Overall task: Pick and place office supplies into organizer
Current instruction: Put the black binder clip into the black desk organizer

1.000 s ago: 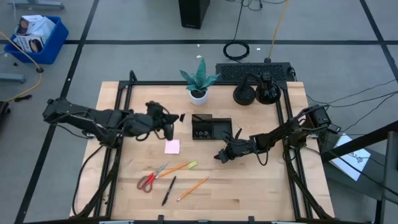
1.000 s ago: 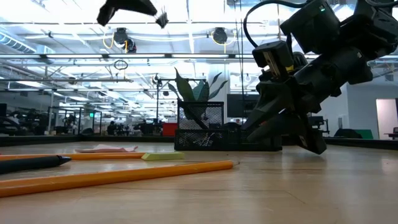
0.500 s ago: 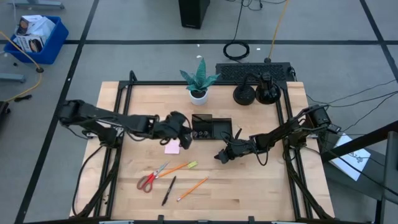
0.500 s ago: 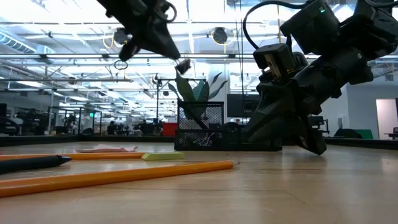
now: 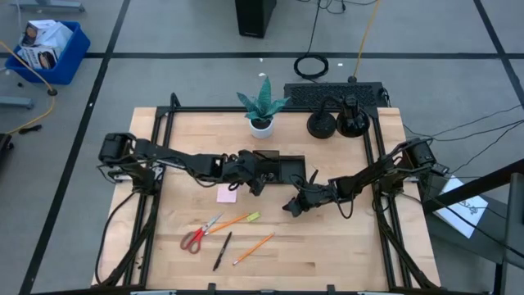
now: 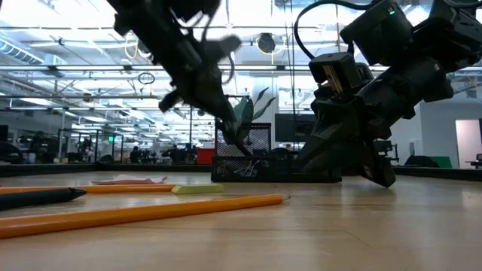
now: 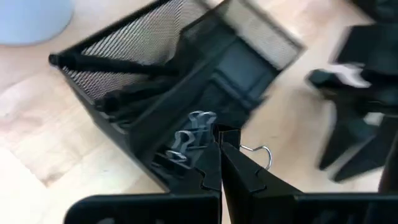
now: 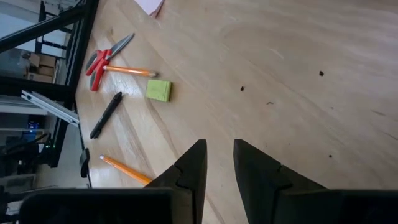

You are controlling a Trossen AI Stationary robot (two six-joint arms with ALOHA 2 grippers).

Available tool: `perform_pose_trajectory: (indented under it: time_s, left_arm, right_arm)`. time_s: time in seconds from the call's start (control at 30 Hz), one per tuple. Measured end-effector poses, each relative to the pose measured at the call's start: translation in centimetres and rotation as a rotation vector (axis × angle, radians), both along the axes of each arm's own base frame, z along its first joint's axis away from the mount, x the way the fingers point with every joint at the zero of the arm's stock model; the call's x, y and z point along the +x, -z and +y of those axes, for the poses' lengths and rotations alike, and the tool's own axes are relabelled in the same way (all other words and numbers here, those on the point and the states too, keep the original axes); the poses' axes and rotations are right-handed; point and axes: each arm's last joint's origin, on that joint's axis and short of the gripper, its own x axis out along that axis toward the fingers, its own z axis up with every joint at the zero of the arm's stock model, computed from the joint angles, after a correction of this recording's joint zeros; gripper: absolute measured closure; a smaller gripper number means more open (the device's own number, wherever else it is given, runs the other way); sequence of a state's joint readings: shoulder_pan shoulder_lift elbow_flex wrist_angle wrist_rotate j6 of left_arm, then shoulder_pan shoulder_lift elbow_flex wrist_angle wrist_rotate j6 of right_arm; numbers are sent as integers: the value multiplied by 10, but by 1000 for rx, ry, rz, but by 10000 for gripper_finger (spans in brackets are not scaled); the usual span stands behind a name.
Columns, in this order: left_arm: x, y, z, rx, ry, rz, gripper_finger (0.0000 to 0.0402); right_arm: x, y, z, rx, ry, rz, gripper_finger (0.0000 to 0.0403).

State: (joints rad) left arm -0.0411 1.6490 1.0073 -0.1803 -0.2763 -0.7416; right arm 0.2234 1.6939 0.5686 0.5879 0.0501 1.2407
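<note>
I've got the left gripper (image 7: 219,138) right over the organizer (image 5: 278,169), pinched shut on a small binder clip (image 7: 249,151) whose wire loop sticks out past the fingertips. I'm holding it above the low compartment because that's where the other clips (image 7: 186,140) already lie, so a drop from here should land it with its fellows. From overhead, the left arm stretches across the surface (image 5: 344,246) and the gripper (image 5: 255,174) partly covers the organizer's left end, so I can see only part of that compartment from above.

The right gripper (image 5: 291,205) waits just in front of the organizer's right end, low over the wood, its fingers a little apart with nothing between them (image 8: 217,163). I reckon it's parked there to keep clear of the left arm's path.

Still loose on the surface: the pink sticky pad (image 5: 227,193) just in front of the left gripper, then nearer the front edge the red scissors (image 5: 199,233), an orange pencil (image 5: 227,223) with a small yellow-green block at its tip, a black pen (image 5: 222,251) and a second pencil (image 5: 253,248).

The level view is awkward: the right arm blocks the organizer's right half (image 6: 248,154), and the left gripper is smeared, so I can't judge how high the clip hangs. The plant (image 5: 262,105) stands behind the organizer, well out of the way.
</note>
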Motion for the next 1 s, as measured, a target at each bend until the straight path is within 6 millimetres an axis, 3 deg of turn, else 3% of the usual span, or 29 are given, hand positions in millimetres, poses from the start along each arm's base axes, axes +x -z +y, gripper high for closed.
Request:
perform_pose_trajectory:
  time_s: [0.23, 0.43, 1.0]
  left_arm:
    - [5, 10, 16, -41, -2, 18, 401]
    - [9, 6, 25, -31, 23, -36, 401]
    - [8, 7, 29, -21, 31, -18, 397]
  right_arm:
    - [-2, 0, 8, 0, -29, 2, 328]
    - [-3, 0, 13, -6, -52, 3, 328]
    - [-3, 0, 13, 3, -46, 3, 328]
